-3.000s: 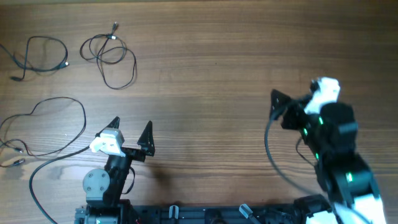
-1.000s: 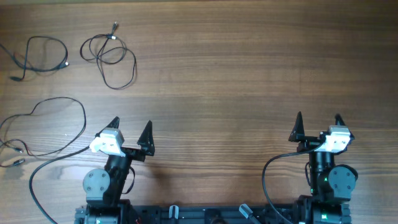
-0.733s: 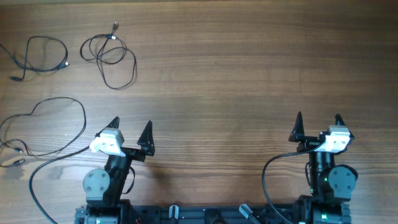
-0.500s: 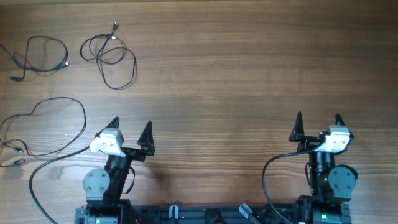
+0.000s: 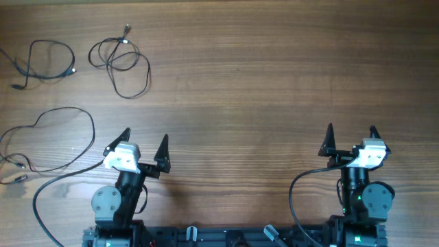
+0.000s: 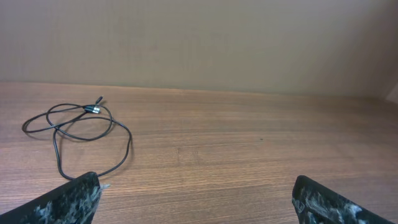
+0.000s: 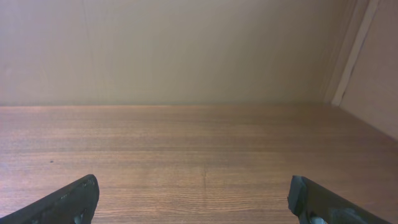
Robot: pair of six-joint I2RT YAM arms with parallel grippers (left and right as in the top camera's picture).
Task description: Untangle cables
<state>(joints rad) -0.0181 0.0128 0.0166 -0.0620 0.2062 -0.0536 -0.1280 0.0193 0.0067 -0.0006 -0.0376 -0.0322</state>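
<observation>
Cables (image 5: 123, 65) lie in three separate loose loops at the left of the worktop (image 5: 260, 82), none touching another as far as we can tell from overhead. We read the untangling as done or nearly so.

The left end effector (image 5: 145, 136) hovers near the robot's edge with its jaws spread wide and nothing between them. The right end effector (image 5: 350, 130) is just as wide open and empty, well apart from every wire.

From the left end effector, the coiled loop sits between 11 and 12 o'clock. Its long axis runs roughly from 11 to 5 o'clock, with a small silvery plug at its far end. The far-left loop (image 5: 48, 58) lies at 10 o'clock, and the near loop (image 5: 58, 130) lies at 9 o'clock, stretched mostly from 9 to 3.

In the left wrist view only the coiled loop shows, up and to the left of the fingers (image 6: 68, 199). The right wrist view shows bare wood.

Any further reach would, we judge, fall to the left arm, which is far nearer. It would need to swing toward 11 o'clock.
</observation>
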